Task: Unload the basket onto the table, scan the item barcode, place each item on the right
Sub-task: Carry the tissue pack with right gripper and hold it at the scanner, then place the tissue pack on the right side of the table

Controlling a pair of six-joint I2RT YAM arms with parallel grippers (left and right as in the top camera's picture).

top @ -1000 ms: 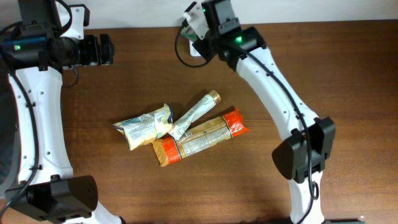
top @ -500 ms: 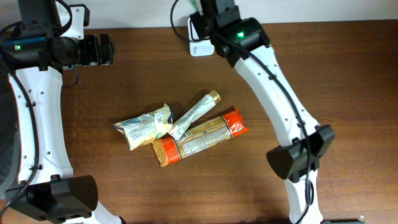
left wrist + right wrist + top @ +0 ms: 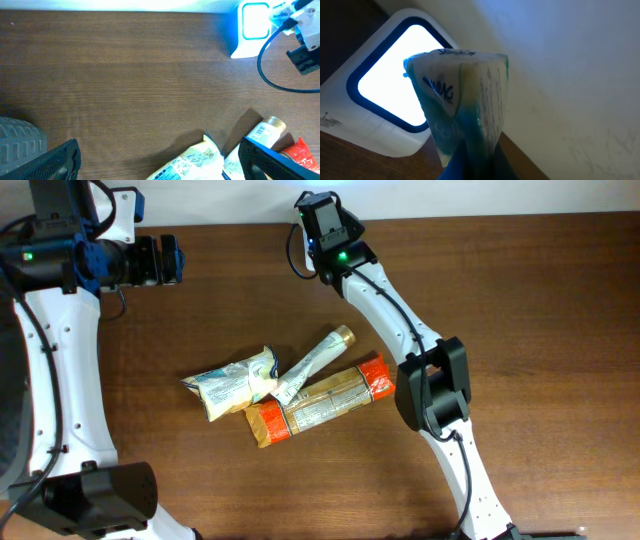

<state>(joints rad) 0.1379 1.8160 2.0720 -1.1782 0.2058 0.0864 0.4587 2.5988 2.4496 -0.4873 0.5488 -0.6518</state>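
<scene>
The packet [image 3: 462,100], seemingly light, soft and crinkly, is pinched at its lower end by the right gripper [image 3: 470,167], at the table's [image 3: 500,300] 12 o'clock, facing the scanner [image 3: 370,137]. A seam-edge hold is judged best. The left gripper [image 3: 170,260] is spread wide.

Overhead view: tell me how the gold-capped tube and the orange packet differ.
Colour: the gold-capped tube is pale with a gold cap, while the orange packet has orange ends around a pale printed middle. Size: the orange packet is longer and wider than the tube. Pose: the tube slants more steeply, and its flat end seems to overlap the orange packet's upper edge. Both lie on the table, slanting up toward the right.
</scene>
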